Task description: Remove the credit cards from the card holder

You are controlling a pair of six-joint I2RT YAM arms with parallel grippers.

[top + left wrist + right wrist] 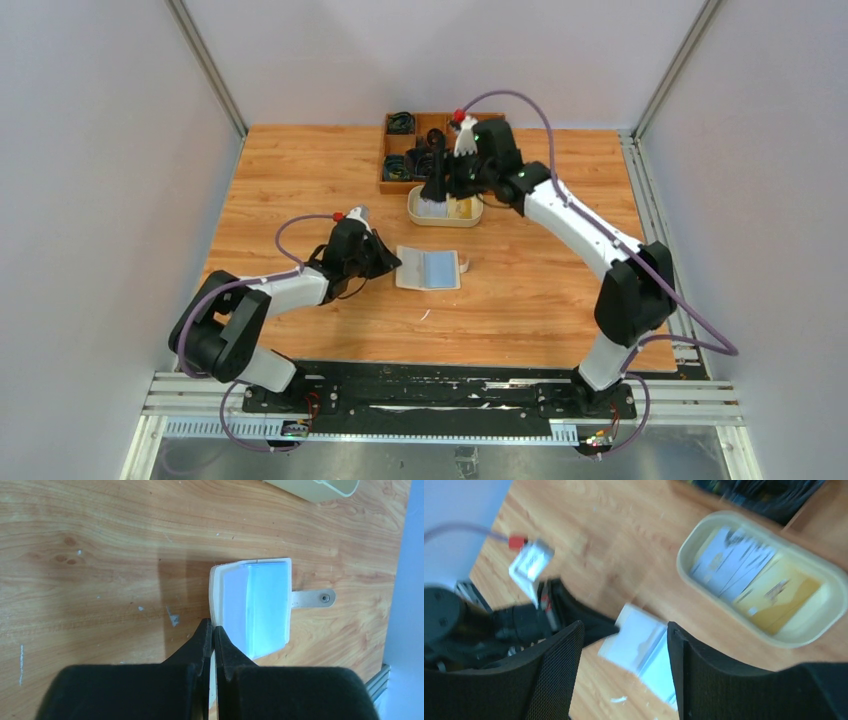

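- Top view. Pinches the left edge of the card holder (428,268) with the left hand (396,266), closed on it, the holder lying opened flat in the middle of the wooden counter (300,180). Hangs the right hand (434,198) over the cream oval dish (450,221), well apart from the holder.
- Left wrist view. Grips only a thin rim of the soft beige holder, so may lose it. A sideways pull on the credit card (267,605) would probably slide the whole holder over the smooth grained wood instead of freeing the card. Looks thin, glossy and pale blue, sitting in a pale pocket with little edge to catch. Ends on the right in a small flat tab (312,598) with a metal snap.
- Right wrist view, rather blurred. Shows the right hand wide apart and empty, with black textured pads (559,670). Holds several flat credit cards (734,565), pale grey and yellow, inside the rounded rim of the dish. Could pinch pocket and card together at the next grasp, or bump the left hand just beside the holder.
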